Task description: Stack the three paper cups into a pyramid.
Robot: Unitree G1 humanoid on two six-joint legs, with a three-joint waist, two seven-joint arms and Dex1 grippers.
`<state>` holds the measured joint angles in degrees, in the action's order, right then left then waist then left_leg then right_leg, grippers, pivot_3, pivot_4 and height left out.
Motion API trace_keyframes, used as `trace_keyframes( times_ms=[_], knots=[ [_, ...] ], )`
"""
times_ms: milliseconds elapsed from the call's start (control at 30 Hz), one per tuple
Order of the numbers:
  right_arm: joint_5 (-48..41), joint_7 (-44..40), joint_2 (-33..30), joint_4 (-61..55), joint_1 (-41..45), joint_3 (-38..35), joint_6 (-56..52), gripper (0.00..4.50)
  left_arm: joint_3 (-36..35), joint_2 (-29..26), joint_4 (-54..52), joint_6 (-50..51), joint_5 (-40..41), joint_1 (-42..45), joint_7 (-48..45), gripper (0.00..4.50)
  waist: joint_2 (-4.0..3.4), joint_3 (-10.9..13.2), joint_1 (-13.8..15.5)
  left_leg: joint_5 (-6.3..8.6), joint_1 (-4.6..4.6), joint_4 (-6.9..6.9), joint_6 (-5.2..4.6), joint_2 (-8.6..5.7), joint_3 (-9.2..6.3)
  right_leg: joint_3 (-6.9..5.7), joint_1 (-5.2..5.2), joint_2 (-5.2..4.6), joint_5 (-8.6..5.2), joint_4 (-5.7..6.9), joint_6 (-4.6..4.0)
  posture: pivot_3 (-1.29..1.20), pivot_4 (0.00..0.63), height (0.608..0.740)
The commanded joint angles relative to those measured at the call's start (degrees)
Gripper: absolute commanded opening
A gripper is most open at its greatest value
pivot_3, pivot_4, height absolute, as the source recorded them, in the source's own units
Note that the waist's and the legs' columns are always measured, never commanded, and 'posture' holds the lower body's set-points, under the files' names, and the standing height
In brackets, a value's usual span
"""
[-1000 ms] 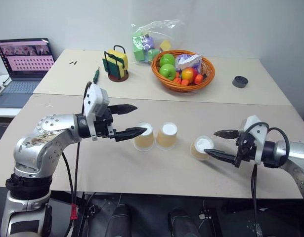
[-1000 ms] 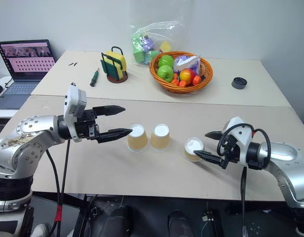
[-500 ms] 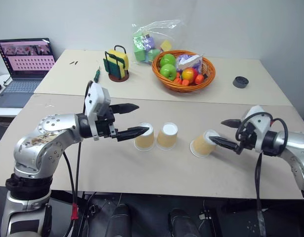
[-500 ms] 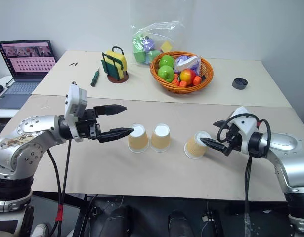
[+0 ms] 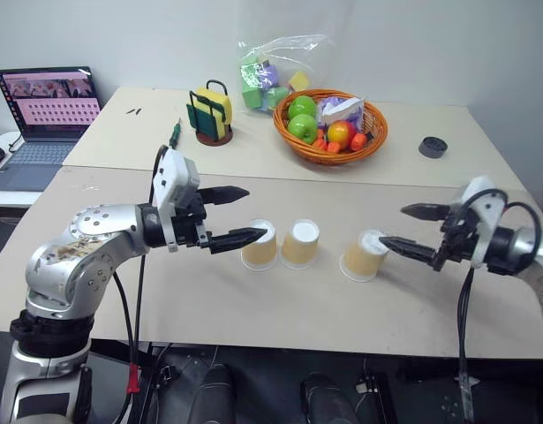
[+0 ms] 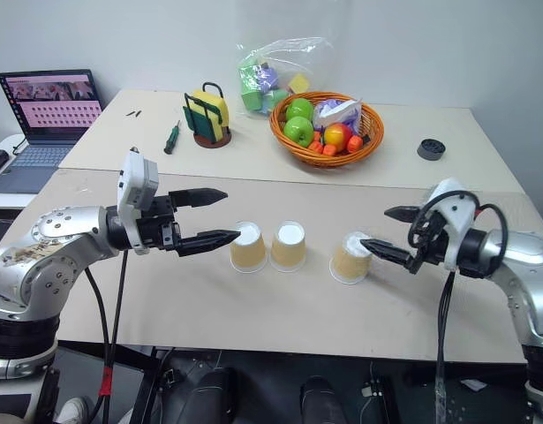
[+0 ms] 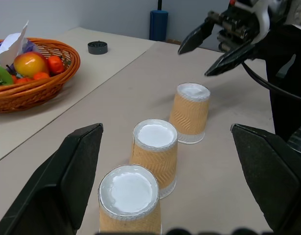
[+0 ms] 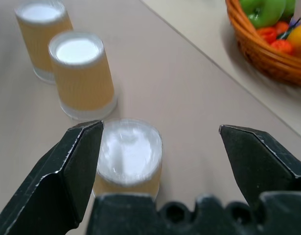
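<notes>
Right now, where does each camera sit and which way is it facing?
Left and right eye views: on the head, looking forward and down at the three paper cups; both arms show, left gripper and right gripper open.
Left wrist view: along its own fingers, down the cup row toward the right gripper.
Right wrist view: between its fingers, at the nearest cup.
Shared: cups and fruit basket.

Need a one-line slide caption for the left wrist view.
Three paper cups stand upside down in a row; open right gripper hovers beyond.
</notes>
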<state>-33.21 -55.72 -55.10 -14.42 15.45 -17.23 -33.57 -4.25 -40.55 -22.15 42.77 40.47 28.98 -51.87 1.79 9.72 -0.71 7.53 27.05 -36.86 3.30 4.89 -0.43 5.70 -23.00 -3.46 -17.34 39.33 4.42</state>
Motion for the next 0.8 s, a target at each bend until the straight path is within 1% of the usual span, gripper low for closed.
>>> trace_keyframes(
  times_ms=[33, 133, 200, 267, 333, 500, 633, 800],
  knots=[
    [-3.6, -1.2, -2.4, -3.0, -0.1, -4.9, -2.5, 4.5, -0.4, -0.5, -1.2, -0.8, 0.1, 0.5, 0.1, 4.47, 0.0, 0.0, 0.0, 0.0, 0.0, 0.0, 0.0, 0.0, 0.0, 0.0, 0.0, 0.0, 0.0, 0.0, 0.0, 0.0, 0.15, 0.675],
    [-1.2, -4.4, -4.0, -4.8, -8.0, -4.4, -1.4, 4.5, -0.6, -0.5, -1.2, -0.8, 0.2, 0.5, 0.3, 4.47, 0.0, 0.0, 0.3, 0.0, 0.0, 0.01, 0.0, 0.0, 0.0, 0.0, 0.0, 0.0, -0.01, -0.01, 0.0, 0.0, 0.15, 0.675],
    [3.2, -4.7, -4.9, -3.9, -12.9, -1.7, 1.0, 4.5, -0.6, -0.5, -1.1, -0.8, 0.1, 0.5, 0.3, 4.47, 0.02, 0.0, 0.6, 0.02, 0.01, 0.02, -0.02, 0.0, 0.0, -0.02, 0.02, 0.0, -0.04, -0.04, -0.01, 0.0, 0.15, 0.675],
    [7.8, -3.9, -5.3, -2.5, -15.5, 1.5, 3.8, 4.5, -0.6, -0.6, -1.3, -0.7, 0.2, 0.5, 0.5, 4.47, 0.02, 0.0, 0.5, 0.02, 0.03, 0.01, -0.02, -0.02, 0.0, -0.01, 0.0, -0.02, -0.04, -0.05, 0.01, 0.0, 0.15, 0.675],
    [10.3, -3.1, -4.4, -1.2, -15.6, 4.0, 5.6, 4.5, -0.6, -0.6, -1.6, -0.6, 0.3, 0.4, 0.7, 4.47, 0.0, 0.0, 0.3, 0.01, 0.02, 0.0, -0.02, -0.02, 0.0, 0.0, -0.02, -0.02, -0.08, -0.03, 0.09, 0.0, 0.15, 0.675],
    [11.0, -1.5, -0.7, 0.2, -10.2, 7.7, 6.2, 4.5, -0.9, -0.8, -2.2, 0.0, 0.9, 0.4, 1.4, 4.47, -0.04, 0.0, -0.8, 0.0, -0.06, -0.01, -0.01, 0.0, 0.0, 0.03, 0.0, 0.0, -0.15, 0.0, 0.29, 0.0, 0.15, 0.675],
    [11.5, -1.7, 1.9, 1.9, -3.6, 11.4, 6.5, 4.5, -0.9, -0.9, -2.1, 0.0, 0.8, 0.6, 1.9, 4.47, -0.03, 0.0, -0.4, 0.0, -0.05, -0.01, -0.01, -0.01, 0.0, 0.03, 0.01, 0.0, -0.16, 0.01, 0.3, 0.0, 0.15, 0.675],
    [12.7, -1.9, 3.8, 4.9, 1.6, 14.0, 7.1, 4.5, -1.1, -0.8, -2.3, 0.2, 1.1, 0.8, 2.7, 4.47, -0.05, 0.0, 0.1, 0.0, -0.02, 0.01, -0.01, -0.01, 0.0, 0.01, -0.02, 0.0, -0.14, 0.01, 0.24, 0.0, 0.15, 0.675]
  ],
)
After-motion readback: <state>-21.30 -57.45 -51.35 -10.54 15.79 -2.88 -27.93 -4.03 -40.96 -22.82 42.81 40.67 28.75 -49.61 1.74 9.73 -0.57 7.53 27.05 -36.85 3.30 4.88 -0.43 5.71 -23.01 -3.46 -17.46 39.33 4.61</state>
